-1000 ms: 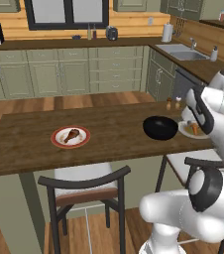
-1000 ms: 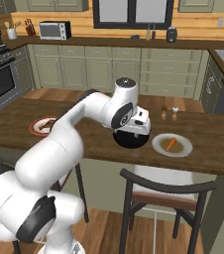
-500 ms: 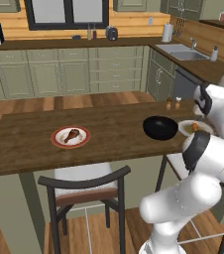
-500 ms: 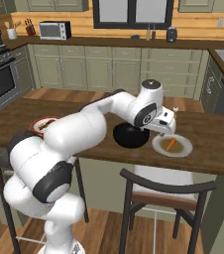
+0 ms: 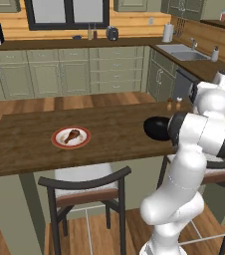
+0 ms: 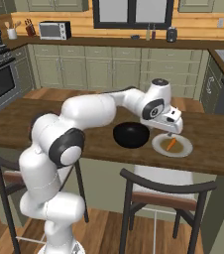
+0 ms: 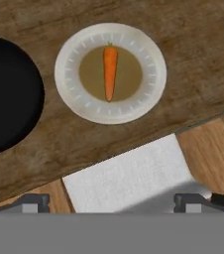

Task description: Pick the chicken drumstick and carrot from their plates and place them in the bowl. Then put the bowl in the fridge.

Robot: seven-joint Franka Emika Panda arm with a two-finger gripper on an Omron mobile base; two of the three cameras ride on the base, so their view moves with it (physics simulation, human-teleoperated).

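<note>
Swung my gripper (image 6: 169, 133) from bowl (image 6: 131, 135) to above pale plate (image 6: 183, 148), jaws spread wide, holding nothing. Carrot (image 7: 109, 72) lies at plate centre near desk (image 6: 15, 124) front edge. Drumstick (image 5: 71, 135) on red-rimmed plate (image 5: 59, 142), well apart.

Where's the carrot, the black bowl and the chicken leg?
carrot (image 7: 109, 72), hand view, middle of its orange body.
black bowl (image 6: 129, 135), right base view, its dark inside.
chicken drumstick (image 5: 72, 135), left base view, its thick end.
</note>
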